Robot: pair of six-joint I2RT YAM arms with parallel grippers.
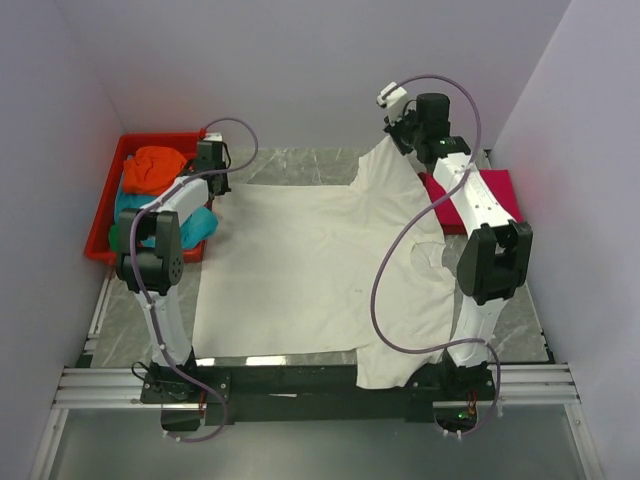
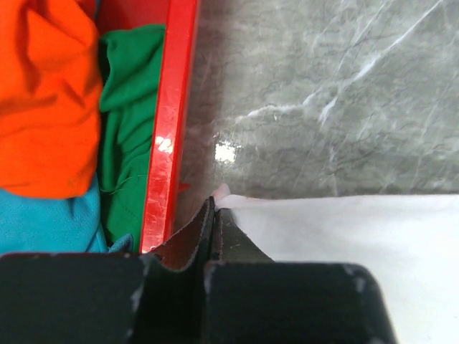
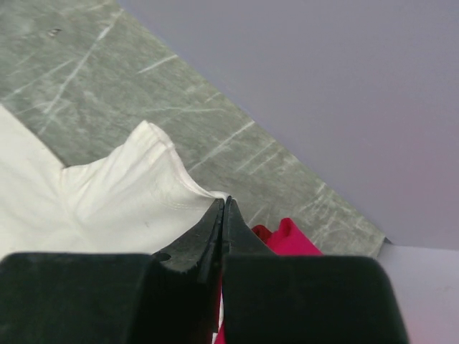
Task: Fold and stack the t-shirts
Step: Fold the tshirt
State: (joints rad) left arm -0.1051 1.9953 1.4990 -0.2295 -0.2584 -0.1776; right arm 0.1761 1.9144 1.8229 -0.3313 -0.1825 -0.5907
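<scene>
Cream-white t-shirt [image 1: 320, 270] lies spread, unfolded, at table [image 1: 300, 165] ctr. L gripper [image 2: 215, 204] clamps its far-left corner beside red tray [image 1: 100, 235]; R gripper [image 3: 224, 204] pinches far sleeve. Orange shirt [image 1: 158, 165], teal shirt [image 1: 200, 225] wait heaped in tray; magenta shirt [image 1: 490, 195] at right looks folded. Most work remains.

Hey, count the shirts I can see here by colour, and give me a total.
cream-white t-shirt: 1
orange shirt: 1
teal shirt: 1
green shirt: 1
magenta-pink shirt: 1
Total: 5
</scene>
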